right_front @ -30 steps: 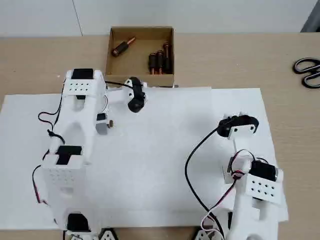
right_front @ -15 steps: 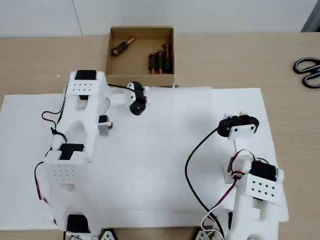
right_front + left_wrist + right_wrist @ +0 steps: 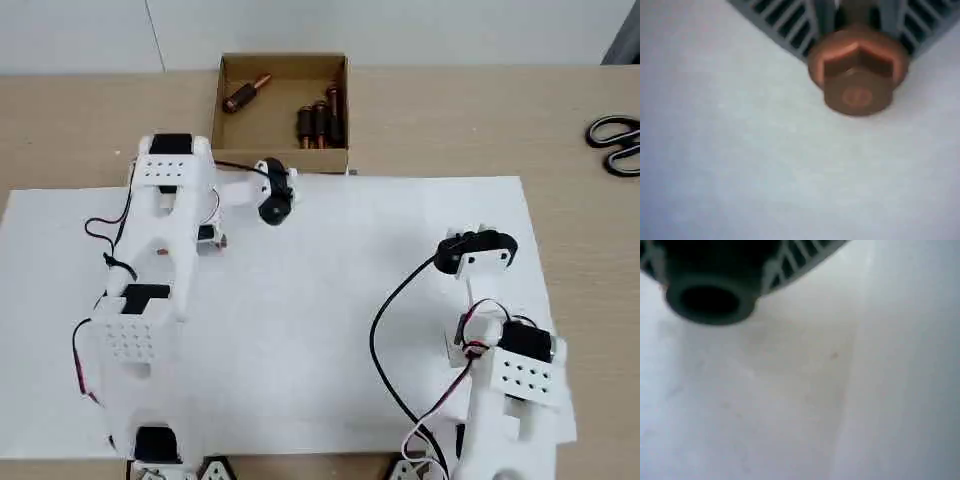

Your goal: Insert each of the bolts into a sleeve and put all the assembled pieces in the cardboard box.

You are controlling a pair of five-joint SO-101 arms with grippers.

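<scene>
Soft, even light falls from overhead, and the white paper sheet (image 3: 330, 300) on the pale wooden surface (image 3: 450, 120) is bright without glare. Shadows are faint: grey smudges under the copper-coloured hexagonal bolt head (image 3: 856, 75) and the black round sleeve (image 3: 710, 300).

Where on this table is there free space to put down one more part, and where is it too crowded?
Free: the middle of the white sheet, between the left arm and the right arm; also bare table between the cardboard box and the scissors. Crowded: the box's right half, with assembled pieces.
</scene>
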